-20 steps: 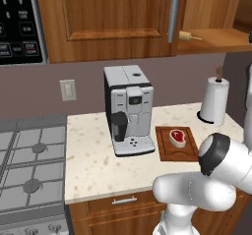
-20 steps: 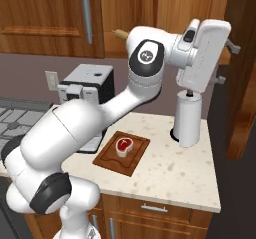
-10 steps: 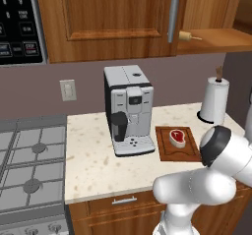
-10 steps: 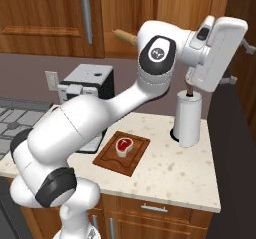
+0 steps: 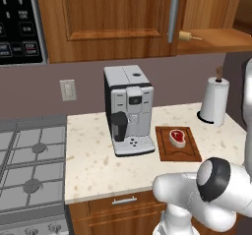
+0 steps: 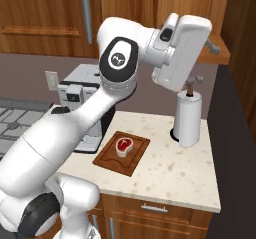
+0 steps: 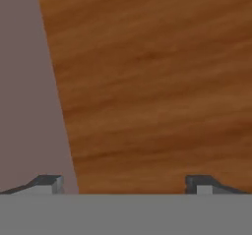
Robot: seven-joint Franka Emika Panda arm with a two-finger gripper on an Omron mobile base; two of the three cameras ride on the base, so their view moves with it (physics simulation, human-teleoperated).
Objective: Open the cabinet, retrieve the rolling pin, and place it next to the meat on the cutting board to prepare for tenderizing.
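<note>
- The rolling pin shows just 1 end and its thin handle on the open shelf; the rest sits behind the cabinet door.
- The paper towel roll has its top visible just below the robot's hand in the right base view.
- The microwave is cut off by the left edge.

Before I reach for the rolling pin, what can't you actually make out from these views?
- Rolling pin: left base view shows one end with its handle on the shelf; the closed cabinet door hides the rest.
- Gripper: hand view shows two spread tips facing wood grain; which surface that is cannot be told.
- Right base view: the arm's hand covers the shelf opening.
- Meat on the cutting board: too small for detail.
</note>
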